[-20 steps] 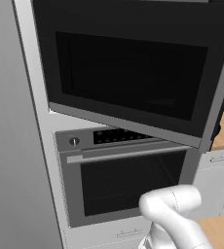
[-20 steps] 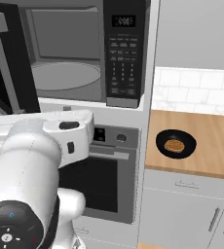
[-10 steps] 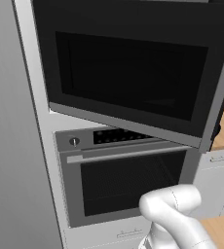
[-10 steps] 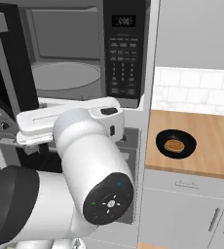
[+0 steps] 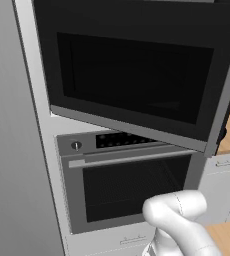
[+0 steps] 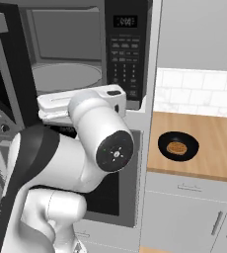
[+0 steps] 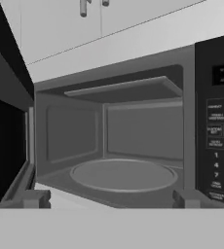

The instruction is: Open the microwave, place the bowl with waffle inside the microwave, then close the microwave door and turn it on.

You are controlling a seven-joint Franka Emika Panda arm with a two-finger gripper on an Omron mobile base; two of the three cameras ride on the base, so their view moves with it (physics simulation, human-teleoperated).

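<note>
The microwave (image 6: 128,49) stands open, and its grey cavity shows the round turntable (image 7: 123,174) with nothing on it. The microwave door (image 5: 137,80) is swung out to the left, its dark glass facing the left base view and its grey inner frame (image 7: 7,146) at the hand view's left edge. On the wooden counter to the right sits the black bowl (image 6: 178,147) with the orange-brown waffle (image 6: 176,147) in it. My gripper (image 7: 111,200) is open and holds nothing, its fingertips (image 7: 36,198) wide apart just in front of the cavity's opening. The white hand (image 6: 81,101) is level with the cavity's lower edge.
Below the microwave is a steel-fronted oven (image 5: 132,185) with a horizontal handle. A grey panel (image 5: 12,150) rises on the left. The wooden counter (image 6: 214,148) has white drawers (image 6: 184,212) under it and a tiled wall behind. My bulky arm (image 6: 86,163) hides the oven in the right base view.
My arm has swung right across the right base view, carrying the hand rightward and slightly up toward the cavity. Door, bowl and waffle have stayed put.
</note>
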